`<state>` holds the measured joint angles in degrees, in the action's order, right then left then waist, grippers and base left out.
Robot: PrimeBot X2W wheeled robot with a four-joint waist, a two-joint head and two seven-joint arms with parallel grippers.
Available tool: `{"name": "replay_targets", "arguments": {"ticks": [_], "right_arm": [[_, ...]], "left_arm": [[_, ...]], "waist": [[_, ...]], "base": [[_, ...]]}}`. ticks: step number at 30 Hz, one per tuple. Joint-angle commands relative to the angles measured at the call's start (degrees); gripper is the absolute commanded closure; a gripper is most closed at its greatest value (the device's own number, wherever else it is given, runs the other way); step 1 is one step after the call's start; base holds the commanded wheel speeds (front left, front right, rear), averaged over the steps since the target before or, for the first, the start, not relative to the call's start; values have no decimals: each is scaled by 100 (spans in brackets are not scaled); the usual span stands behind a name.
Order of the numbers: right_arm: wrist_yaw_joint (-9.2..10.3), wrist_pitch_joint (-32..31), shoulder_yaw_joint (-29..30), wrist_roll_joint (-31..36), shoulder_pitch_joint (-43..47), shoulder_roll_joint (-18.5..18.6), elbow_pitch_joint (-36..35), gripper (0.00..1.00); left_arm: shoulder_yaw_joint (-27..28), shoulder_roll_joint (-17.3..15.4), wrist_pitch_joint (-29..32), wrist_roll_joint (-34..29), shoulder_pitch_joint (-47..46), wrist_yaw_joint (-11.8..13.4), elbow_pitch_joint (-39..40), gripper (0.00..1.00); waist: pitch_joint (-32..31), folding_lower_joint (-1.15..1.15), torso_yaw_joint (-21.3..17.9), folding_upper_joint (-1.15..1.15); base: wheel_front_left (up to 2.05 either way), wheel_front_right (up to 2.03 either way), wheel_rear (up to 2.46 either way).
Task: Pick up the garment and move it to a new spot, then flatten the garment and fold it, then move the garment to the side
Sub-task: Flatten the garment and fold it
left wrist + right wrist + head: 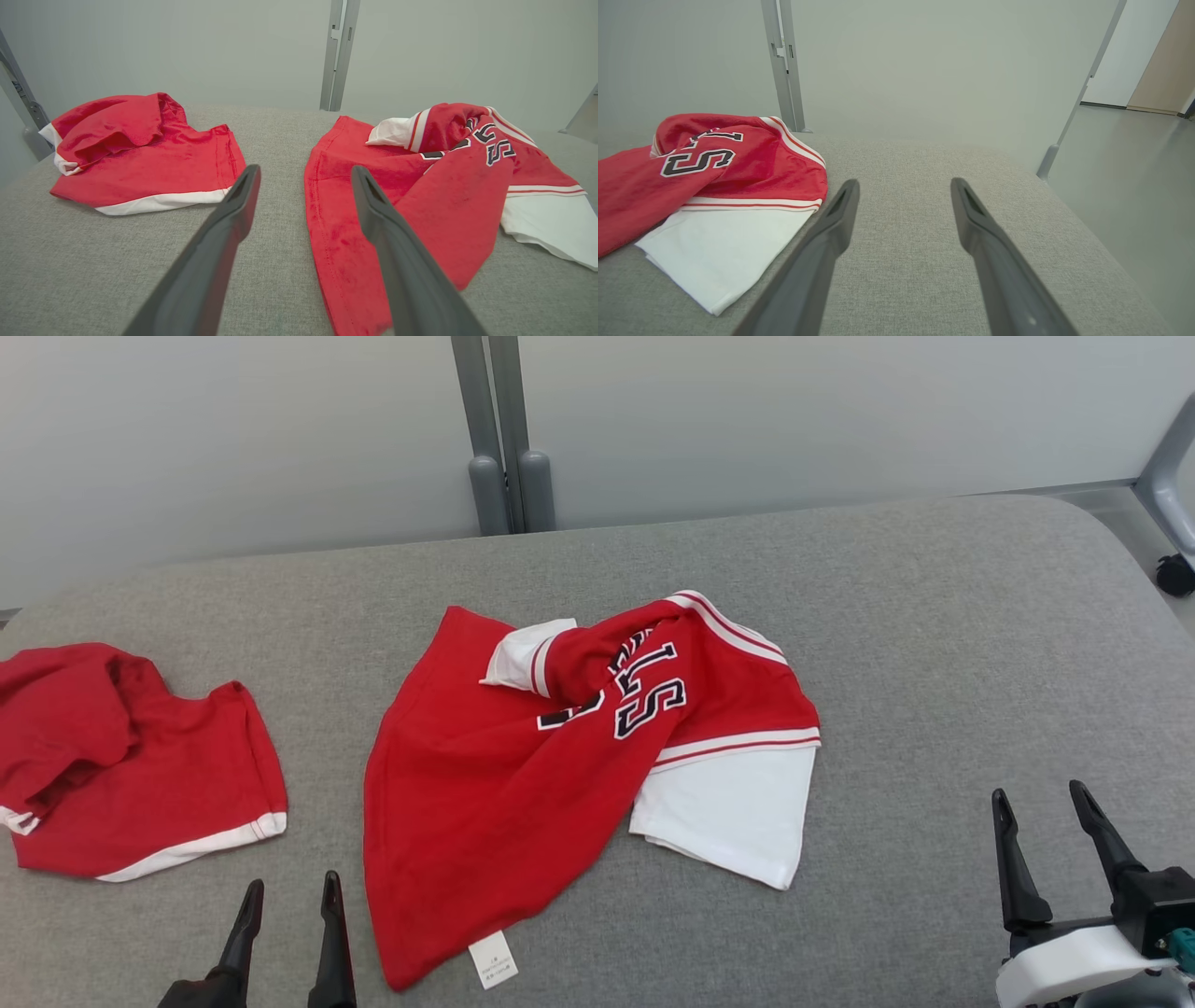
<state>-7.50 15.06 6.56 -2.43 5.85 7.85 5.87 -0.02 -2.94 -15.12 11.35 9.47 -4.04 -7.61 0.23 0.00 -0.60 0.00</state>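
Head view: a crumpled red jersey (504,784) with white sleeves and black-and-white block letters lies mid-way across the grey fabric-covered tabletop (934,644), bunched and twisted, with one white sleeve (733,812) spread flat on its right side and a small white label (493,959) at its near pointed corner. A second red cloth garment with white hem (159,775) sits rumpled at the tabletop's left edge, apart from the red jersey. The left gripper (289,901) is at lower left over bare tabletop, between the two garments and just beside the jersey's near left edge, fingers spread, holding nothing. The right gripper (1050,817) is at lower right, well apart from the white sleeve, fingers spread wide, empty. Pale partition panels with twin grey metal posts (504,476) stand behind the tabletop. Left wrist view: the left gripper (303,175) has its dark fingers parted with grey tabletop (70,270) showing in the gap; the right finger overlaps the red jersey (448,196) in frame, contact cannot be told; the second garment (154,158) is off to the left. Right wrist view: the right gripper (903,184) is wide open over bare tabletop (924,158), nothing between its fingers; the red jersey (752,172) and its white sleeve (724,247) lie to the left, not touched.
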Motion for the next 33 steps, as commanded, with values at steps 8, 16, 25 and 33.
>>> {"name": "replay_targets", "arguments": {"ticks": [8,16,25,33], "right_arm": [[2,17,-47,-147,61,-107,105,0],[3,17,15,-307,94,-208,266,0],[1,-538,-1027,-747,-578,-10,1114,0],[3,-2144,-1890,-1133,-1325,44,1636,0]], "left_arm": [[-74,1,-4,94,-28,55,95,0],[-52,0,-4,88,-14,78,128,0],[-570,-7,112,633,-339,276,-379,0],[-1182,-13,1403,905,-783,590,-1059,0]], "waist": [[3,0,88,0],[-15,0,98,0],[102,0,165,0],[319,0,236,0]], "base": [[0,0,0],[0,0,0],[0,0,0],[0,0,0]]}}
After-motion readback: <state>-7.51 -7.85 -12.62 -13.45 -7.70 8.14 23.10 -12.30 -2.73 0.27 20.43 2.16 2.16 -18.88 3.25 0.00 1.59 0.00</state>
